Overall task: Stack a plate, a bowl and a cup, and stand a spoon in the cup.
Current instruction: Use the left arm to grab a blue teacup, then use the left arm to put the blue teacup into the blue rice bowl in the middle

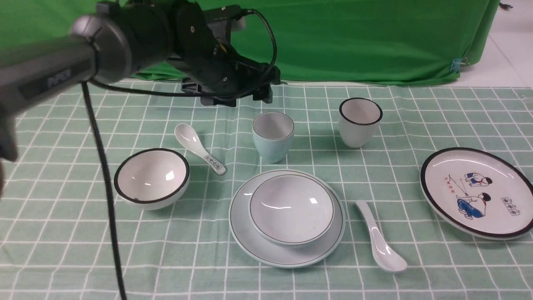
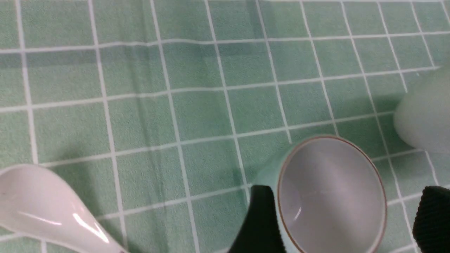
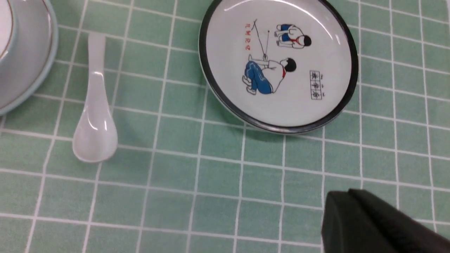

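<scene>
The plate (image 1: 287,256) lies nearest, centre of the table (image 1: 62,250), with the bowl (image 1: 291,208) seated upright in it; that stage is judged complete. The cup (image 1: 272,137) stands upright and empty on the cloth just beyond the plate, not yet stacked. The spoon (image 1: 381,241) lies flat just right of the plate, handle pointing far, untouched. Outstanding, by this assessment: cup into bowl, spoon into cup. The left fingers (image 2: 260,225) are spread wide. The left wrist view sets one on each side of the cup's rim, while the front view places them above and beyond the cup. No grip is made, and contact cannot be confirmed. The right arm is absent from the front view. Only the right wrist view shows the right fingers (image 3: 369,225), pressed together, holding nothing, above bare cloth near the cartoon plate (image 3: 277,66). That view also confirms the spoon's handle is unmarked. The patterned spoon (image 1: 200,148), black-rimmed bowl (image 1: 152,177) and black-rimmed cup (image 1: 360,121) stand apart.
</scene>
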`<act>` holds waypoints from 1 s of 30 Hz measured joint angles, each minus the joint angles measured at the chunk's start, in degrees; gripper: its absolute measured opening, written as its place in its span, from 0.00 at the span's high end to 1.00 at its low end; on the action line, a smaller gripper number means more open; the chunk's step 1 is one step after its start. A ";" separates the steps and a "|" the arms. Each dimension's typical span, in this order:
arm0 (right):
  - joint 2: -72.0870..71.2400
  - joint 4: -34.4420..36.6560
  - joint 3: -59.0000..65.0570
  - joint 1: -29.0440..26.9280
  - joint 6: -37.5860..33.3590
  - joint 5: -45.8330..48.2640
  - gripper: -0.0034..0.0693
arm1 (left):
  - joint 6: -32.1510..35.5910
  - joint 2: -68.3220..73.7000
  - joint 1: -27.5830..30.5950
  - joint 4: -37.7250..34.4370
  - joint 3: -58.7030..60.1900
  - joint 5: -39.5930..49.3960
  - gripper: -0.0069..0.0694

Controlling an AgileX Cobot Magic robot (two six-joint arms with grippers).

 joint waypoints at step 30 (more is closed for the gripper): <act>0.04 -0.65 0.00 0.00 -0.82 -2.68 0.90 | 9.17 -5.55 -4.65 -1.02 -4.80 23.73 0.87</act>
